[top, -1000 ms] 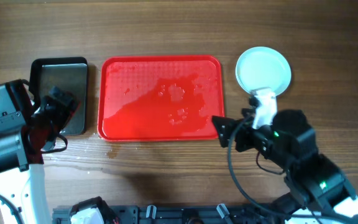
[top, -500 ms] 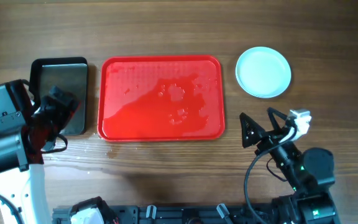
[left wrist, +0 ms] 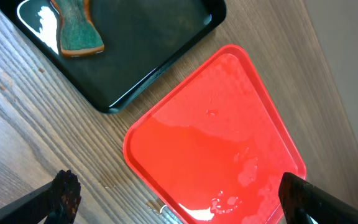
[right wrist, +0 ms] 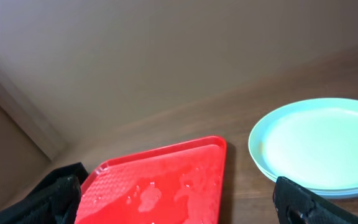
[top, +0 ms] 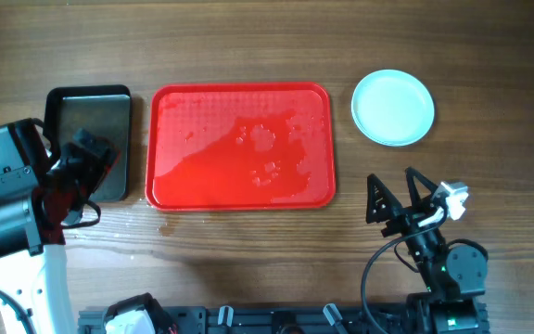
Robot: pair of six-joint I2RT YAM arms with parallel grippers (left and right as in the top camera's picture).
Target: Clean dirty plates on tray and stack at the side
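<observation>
The right arm has drawn back from the plates toward the near edge of the wooden table (top: 489, 56), while the left arm has not stirred. On the left, the left gripper (left wrist: 180, 200) hangs with its fingers spread wide and empty. It is by the near corner of the small black metal pan (top: 91, 107), in which a green scrubber with an orange edge (left wrist: 74, 30) lies. Next comes the large red rectangular plastic tray (top: 202, 121), wet and bare of plates. Just right of it, clear of its rim, sits the stack of round pale mint-white plates (top: 393, 107). The right gripper (top: 395, 193), fingers also wide apart and holding nothing, sits on the near side of that stack, well apart from it. It is much the nearer arm, and the round plates offer no long axis. I'd judge the stacking done.
</observation>
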